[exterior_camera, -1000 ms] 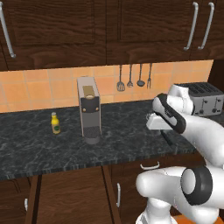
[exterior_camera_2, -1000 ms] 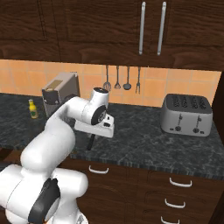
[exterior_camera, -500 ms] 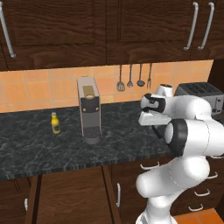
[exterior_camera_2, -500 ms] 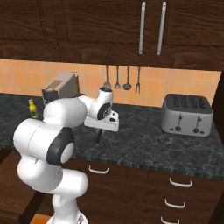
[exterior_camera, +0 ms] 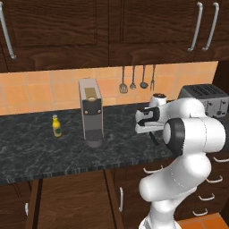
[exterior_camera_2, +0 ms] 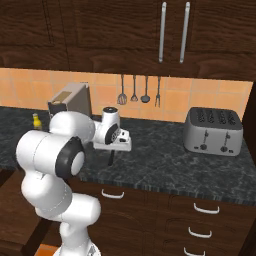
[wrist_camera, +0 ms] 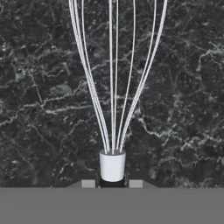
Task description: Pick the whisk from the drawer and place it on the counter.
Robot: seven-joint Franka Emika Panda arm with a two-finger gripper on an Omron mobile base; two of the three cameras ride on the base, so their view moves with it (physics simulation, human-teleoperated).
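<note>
Since a second ago the arm has swung its elbow out over the cabinet fronts and carried the hand toward the coffee machine (exterior_camera: 91,112), so the gripper (exterior_camera: 154,136) now hangs over the worktop (exterior_camera: 44,152) just right of that machine, nearer than before; the bottle, machine and toaster have not shifted. The fingers (wrist_camera: 88,183) are clamped on the whisk (wrist_camera: 113,87): in the hand view its black handle sits between the two tips, the white collar just beyond them, and the wire loops fan out over the dark marbled stone. In the right base view the whisk (exterior_camera_2: 110,158) shows as a thin dark stick pointing down from the gripper (exterior_camera_2: 111,150) toward the worktop (exterior_camera_2: 165,165), right of the coffee machine (exterior_camera_2: 70,102); whether its end touches the stone cannot be told. Counted: one coffee machine, one small yellow bottle (exterior_camera: 56,125) left of it, one toaster (exterior_camera: 206,98) well to its right, four utensils (exterior_camera: 137,79) hanging on the tiled wall behind and right of the machine, one whisk, and two long handles (exterior_camera: 204,26) on the upper cabinets above the toaster.
</note>
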